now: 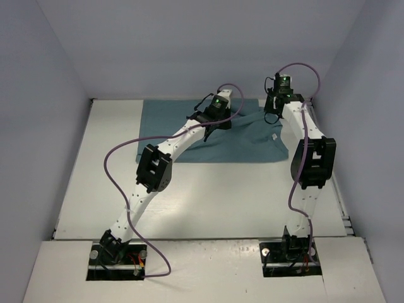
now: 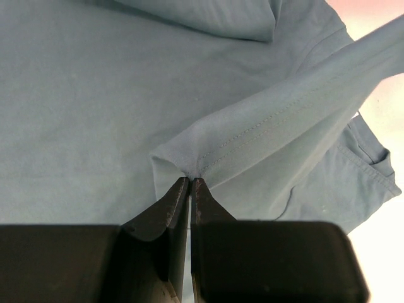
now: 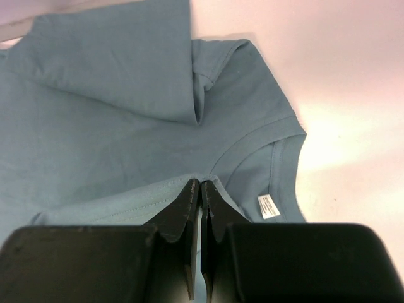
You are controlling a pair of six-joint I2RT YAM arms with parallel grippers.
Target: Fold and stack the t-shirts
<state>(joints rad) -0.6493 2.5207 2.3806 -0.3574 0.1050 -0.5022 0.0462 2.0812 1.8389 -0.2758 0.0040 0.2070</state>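
The plain teal-blue short-sleeved cotton t-shirt (image 1: 243,144) lies spread across the upper middle of the overhead view, with the left gripper (image 2: 190,183) and right gripper (image 3: 200,184) each clenched on a lifted edge, so folding looks barely begun and stacking undone.
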